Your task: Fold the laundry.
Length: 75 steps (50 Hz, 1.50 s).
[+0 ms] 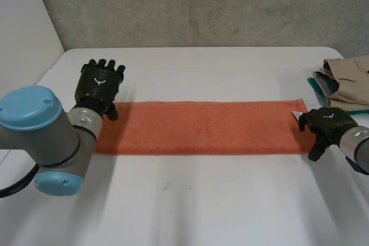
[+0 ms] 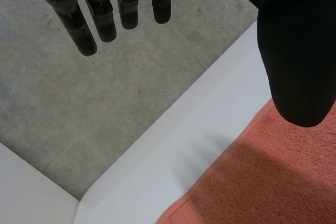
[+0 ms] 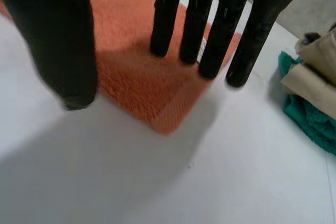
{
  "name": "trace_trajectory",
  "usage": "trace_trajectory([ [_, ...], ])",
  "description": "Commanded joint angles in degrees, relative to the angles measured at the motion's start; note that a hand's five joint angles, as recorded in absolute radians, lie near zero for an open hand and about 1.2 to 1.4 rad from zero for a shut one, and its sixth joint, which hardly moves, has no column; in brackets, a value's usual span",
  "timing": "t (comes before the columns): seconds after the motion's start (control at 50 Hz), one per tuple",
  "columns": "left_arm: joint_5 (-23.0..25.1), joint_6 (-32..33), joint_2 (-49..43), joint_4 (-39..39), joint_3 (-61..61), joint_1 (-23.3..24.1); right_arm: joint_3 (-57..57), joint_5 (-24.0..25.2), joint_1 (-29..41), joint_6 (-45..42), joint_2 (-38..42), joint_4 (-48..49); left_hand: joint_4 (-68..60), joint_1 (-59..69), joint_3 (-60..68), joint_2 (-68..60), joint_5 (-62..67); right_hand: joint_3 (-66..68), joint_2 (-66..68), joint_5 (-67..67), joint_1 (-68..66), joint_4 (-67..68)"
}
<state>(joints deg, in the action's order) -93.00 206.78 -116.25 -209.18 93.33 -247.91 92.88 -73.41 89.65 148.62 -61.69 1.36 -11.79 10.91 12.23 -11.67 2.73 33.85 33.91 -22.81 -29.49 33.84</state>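
The orange towel (image 1: 202, 127) is nubbly terry cloth on a smooth, matt white table (image 1: 202, 200).

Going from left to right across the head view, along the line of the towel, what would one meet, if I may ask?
left hand → orange towel → right hand

The left arm (image 1: 46, 136) is built of rounded grey joints closed by light-blue caps. The left hand (image 1: 99, 84) and right hand (image 1: 326, 122) are finished in black, and a small white emblem is carried on the back of each.
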Motion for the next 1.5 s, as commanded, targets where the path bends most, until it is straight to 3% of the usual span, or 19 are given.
trace_trajectory([
  [0.02,0.0,0.3,-0.4,0.0,-0.1,0.1,-1.6,-0.6,-0.4,-2.5,4.0,2.7,1.8,-0.9,-2.2,1.7,-2.7,46.1,46.0,-47.1,-50.5,46.1],
  [0.28,-0.1,0.2,0.3,0.0,0.1,0.1,-0.4,-0.4,-4.8,-2.5,2.7,2.0,1.8,-0.9,-2.2,1.7,-2.7,46.1,46.1,-47.2,-50.5,46.2],
  [0.32,-0.1,0.2,0.7,0.0,0.5,0.1,0.3,0.0,-5.0,-2.5,1.9,2.0,1.8,-0.9,-2.2,1.7,-2.7,34.0,34.0,-35.1,-38.4,34.0],
  [0.34,-0.1,0.2,0.7,-0.1,0.6,0.1,0.5,0.4,-5.2,-2.5,1.4,2.0,1.8,-0.9,-2.2,1.7,-2.7,19.6,19.6,-20.7,-24.0,19.6],
  [0.36,0.0,0.1,0.8,0.0,0.8,0.1,1.5,1.4,-5.8,-2.5,0.1,2.0,1.8,-0.9,-2.2,1.7,-2.7,-5.2,-5.2,4.1,0.8,-5.2],
  [0.5,0.0,0.1,1.6,-0.1,1.3,0.1,4.2,4.8,-6.1,-1.5,-2.1,3.5,1.8,-0.9,-2.2,1.7,-2.7,-1.2,-1.3,0.2,-3.1,-1.2],
  [0.72,0.1,0.0,1.5,0.0,1.7,0.1,2.9,4.8,-5.9,-1.9,0.4,6.4,1.8,-0.9,-2.2,1.7,-2.7,2.1,2.1,-3.2,-6.5,2.1],
  [0.88,0.1,0.0,1.4,-0.1,1.9,0.1,-1.9,4.1,-5.6,-2.4,6.2,7.3,1.8,-0.9,-2.2,1.7,-2.7,22.6,22.6,-23.7,-27.0,22.7],
  [0.92,0.1,0.0,1.4,-0.1,1.9,0.1,-3.0,3.8,-5.5,-2.4,7.6,6.9,1.8,-0.9,-2.2,1.7,-2.7,34.2,34.1,-35.2,-38.6,34.2],
  [0.94,0.1,0.0,1.5,-0.1,1.9,0.1,-3.1,3.7,-5.5,-2.4,7.7,6.8,1.8,-0.9,-2.2,1.7,-2.7,46.0,46.0,-47.1,-50.4,46.0],
  [1.02,0.0,0.0,1.5,-0.1,1.9,0.0,-1.8,2.7,-6.0,-1.5,6.4,8.1,1.8,-0.9,-2.2,1.7,-2.7,46.1,46.1,-47.2,-50.5,46.2],
  [1.14,-0.2,-0.1,2.7,-0.1,1.9,0.0,1.9,2.7,-7.3,-0.8,-1.8,9.3,1.8,-0.9,-2.2,1.7,-2.7,46.1,46.1,-47.2,-50.5,46.2],
  [1.36,-0.2,-0.2,4.2,0.1,2.4,0.0,3.1,5.8,-25.8,-7.1,-4.9,8.3,1.8,-0.9,-2.2,1.7,-2.7,46.1,46.1,-47.2,-50.5,46.2],
  [1.5,-0.2,-0.2,5.2,0.1,2.7,-0.1,1.4,8.6,-26.7,-9.6,-8.1,5.1,1.8,-0.9,-2.2,1.7,-2.7,46.1,46.1,-47.2,-50.5,46.2],
])
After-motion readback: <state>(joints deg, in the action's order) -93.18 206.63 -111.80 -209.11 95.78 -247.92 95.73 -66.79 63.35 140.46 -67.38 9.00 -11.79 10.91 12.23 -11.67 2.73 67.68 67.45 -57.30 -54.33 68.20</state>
